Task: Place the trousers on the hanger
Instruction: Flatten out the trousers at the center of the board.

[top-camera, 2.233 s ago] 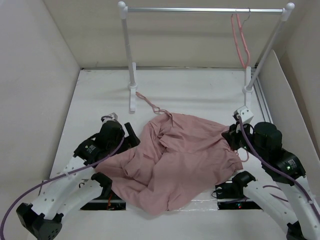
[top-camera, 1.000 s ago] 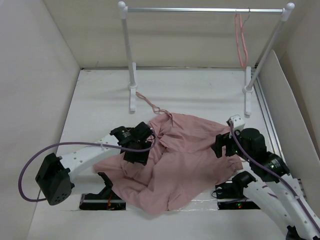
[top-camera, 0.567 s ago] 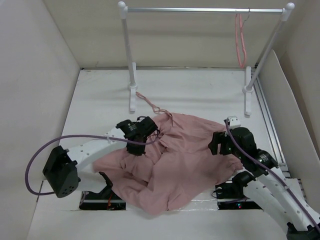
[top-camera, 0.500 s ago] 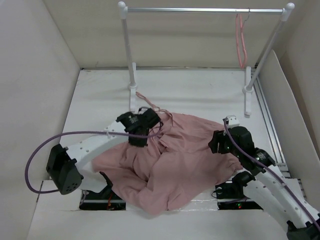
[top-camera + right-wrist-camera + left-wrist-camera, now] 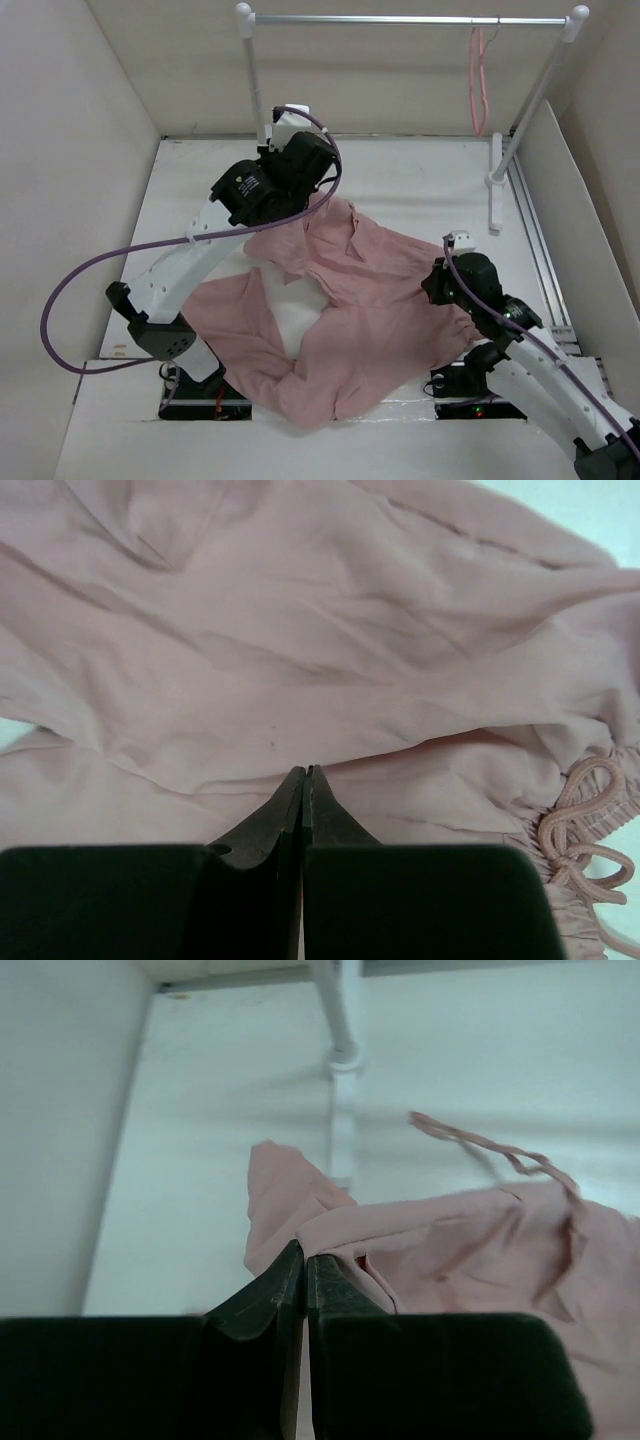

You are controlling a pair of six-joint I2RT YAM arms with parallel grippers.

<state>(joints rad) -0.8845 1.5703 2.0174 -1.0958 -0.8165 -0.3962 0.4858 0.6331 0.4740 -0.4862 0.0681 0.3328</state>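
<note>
Left hand (image 5: 303,1260) high, right hand (image 5: 305,776) low, both pinched closed.

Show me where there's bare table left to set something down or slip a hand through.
The widest bare patch of the table lies at the far side, between the garment rail's right foot, the raised left arm and the trousers' far edge. A narrower strip runs along the left wall. The middle and near side are crowded: the trousers cover them.

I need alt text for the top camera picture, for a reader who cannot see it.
Pink trousers lie crumpled on a white table; the left gripper holds one edge raised, the right gripper is closed and empty above their right side. A pink hanger hangs on the rail behind.
</note>
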